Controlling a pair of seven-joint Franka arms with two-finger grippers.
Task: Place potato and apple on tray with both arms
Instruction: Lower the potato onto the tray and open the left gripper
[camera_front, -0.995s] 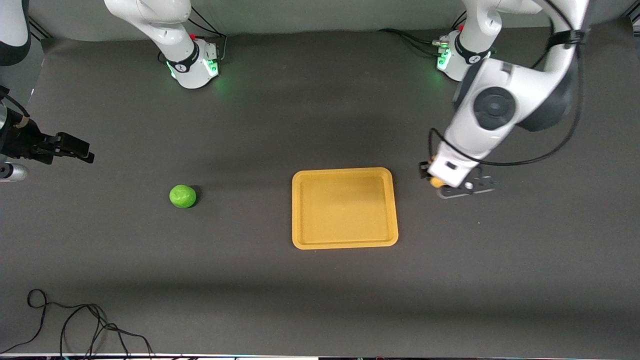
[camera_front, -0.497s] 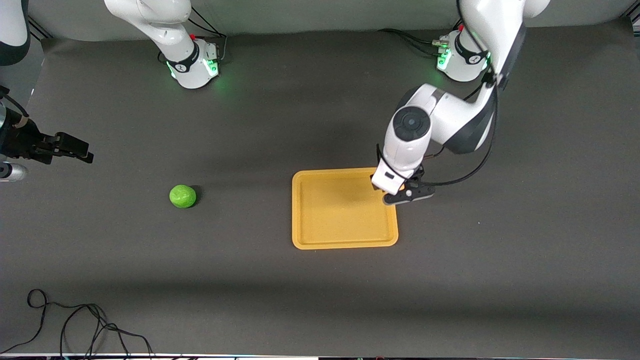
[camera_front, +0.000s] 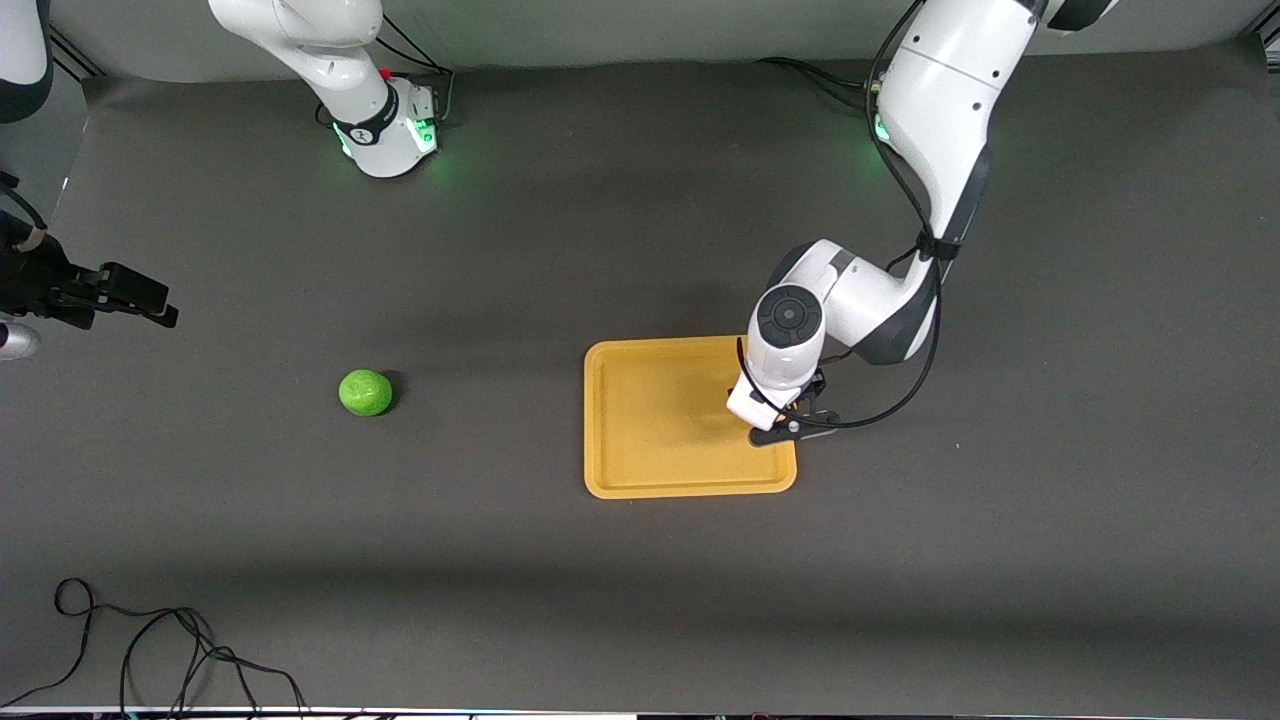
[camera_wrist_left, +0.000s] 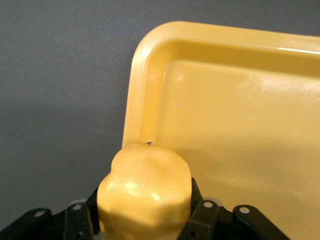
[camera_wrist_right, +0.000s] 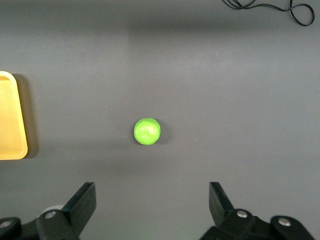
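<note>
My left gripper (camera_front: 778, 418) is shut on the yellow-tan potato (camera_wrist_left: 145, 192) and holds it low over the orange-yellow tray (camera_front: 655, 430), just inside the rim at the left arm's end. In the front view the wrist hides the potato. The left wrist view shows the potato between the black fingers (camera_wrist_left: 202, 215), above the tray's rim (camera_wrist_left: 142, 90) near a corner. The green apple (camera_front: 366, 392) lies on the table toward the right arm's end. My right gripper (camera_front: 150, 300) is open and empty, over the table at the right arm's end. It sees the apple (camera_wrist_right: 147, 131) ahead of its fingers (camera_wrist_right: 85, 200).
A dark mat covers the table. A loose black cable (camera_front: 150, 640) lies at the table's near corner at the right arm's end, and also shows in the right wrist view (camera_wrist_right: 270, 7). The tray's end (camera_wrist_right: 12, 120) shows in the right wrist view.
My left arm has carried the potato from beside the tray, at the left arm's end, to low over the tray's inside edge. The right gripper has shifted slightly. The apple has not moved.
</note>
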